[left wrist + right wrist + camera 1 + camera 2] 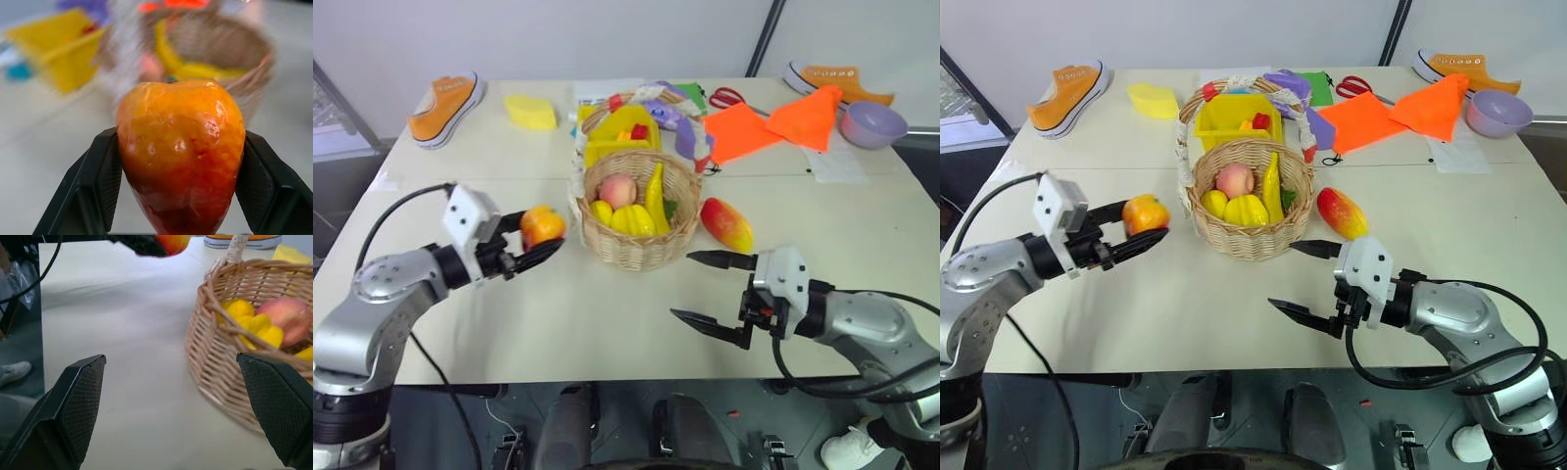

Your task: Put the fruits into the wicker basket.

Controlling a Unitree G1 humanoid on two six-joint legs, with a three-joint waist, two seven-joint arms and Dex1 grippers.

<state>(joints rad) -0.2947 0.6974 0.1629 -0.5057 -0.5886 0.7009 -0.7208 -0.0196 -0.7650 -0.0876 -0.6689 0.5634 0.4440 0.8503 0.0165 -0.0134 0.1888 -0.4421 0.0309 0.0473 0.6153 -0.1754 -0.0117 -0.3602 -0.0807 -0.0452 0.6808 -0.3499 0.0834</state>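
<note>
My left gripper (534, 241) is shut on a small rounded red-orange-yellow fruit (542, 225), held above the table just left of the wicker basket (636, 250); the fruit (180, 152) sits squeezed between both fingers. The basket holds a peach (618, 189) and bananas (646, 208). A red-and-yellow mango (726, 224) lies on the table to the basket's right. My right gripper (712, 290) stands open and empty in front of the mango, near the table's front edge; its fingers (78, 401) frame mostly bare table.
A yellow plastic bin (619, 134) stands right behind the basket. Farther back lie a yellow sponge-like lump (530, 112), orange cloths (773, 125), a purple bowl (872, 123), scissors (728, 97) and two orange shoes (446, 108).
</note>
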